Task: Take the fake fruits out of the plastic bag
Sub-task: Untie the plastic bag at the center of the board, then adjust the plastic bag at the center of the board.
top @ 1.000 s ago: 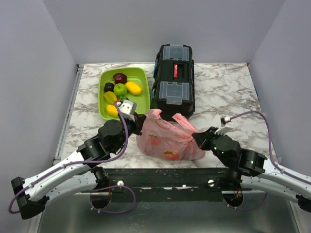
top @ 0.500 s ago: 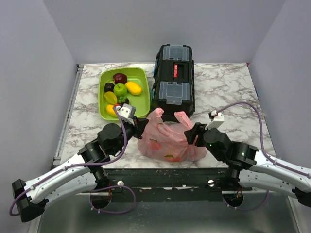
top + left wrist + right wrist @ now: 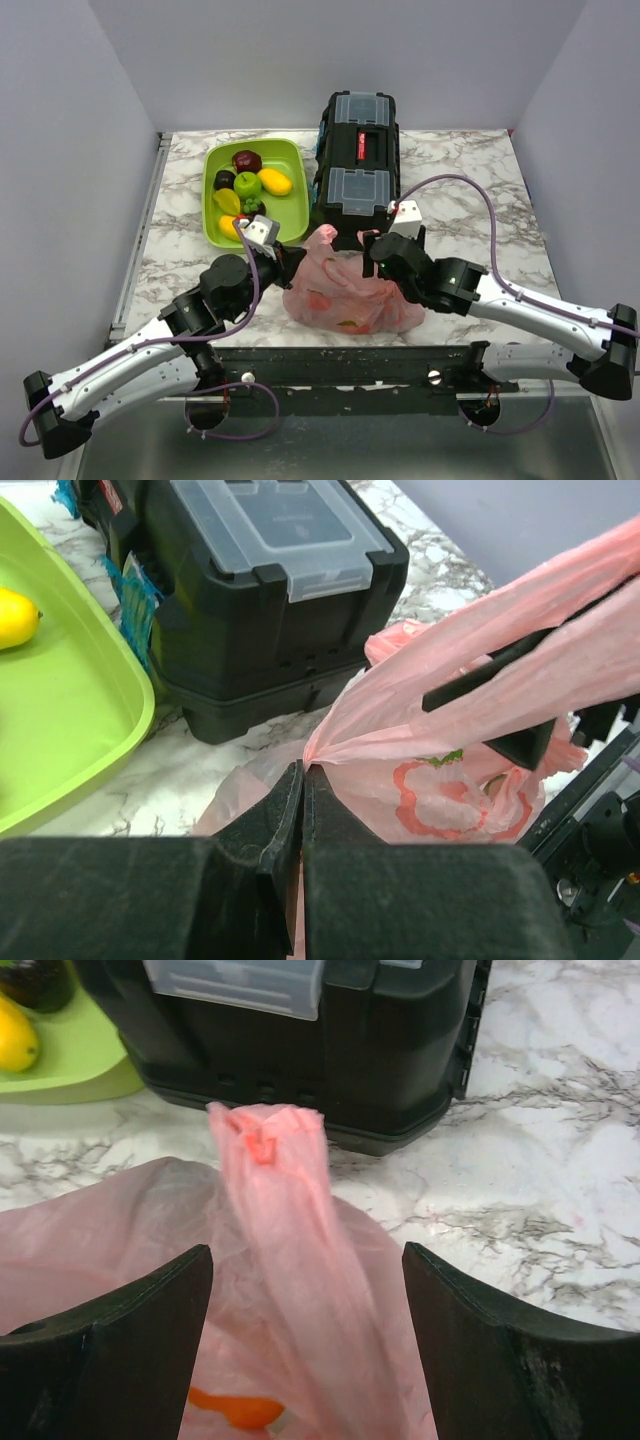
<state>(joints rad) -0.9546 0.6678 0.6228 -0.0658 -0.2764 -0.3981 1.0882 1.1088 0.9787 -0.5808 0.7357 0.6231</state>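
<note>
Left gripper [image 3: 303, 775] pinches the plastic bag [image 3: 345, 285] just in front of the black toolbox [image 3: 357, 165]. Right gripper [image 3: 305, 1260] is spread astride a handle loop [image 3: 275, 1160]. Fake fruits [image 3: 350, 322] sit inside. The danger: thin film slips or tears, or a pull drags the bag into the toolbox.

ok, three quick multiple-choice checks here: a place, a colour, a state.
1. The thin pink plastic bag lies: A on the marble table, before the black plastic toolbox; B atop it; C in mid-air.
2. The plastic tray left of the toolbox is: A blue; B lime green; C white.
3. The right claw is: A out of view; B shut on the bag; C open astride a bag handle.
Key: A, bag sits before the toolbox; B, rim is lime green; C, fingers flank the handle, apart.
</note>
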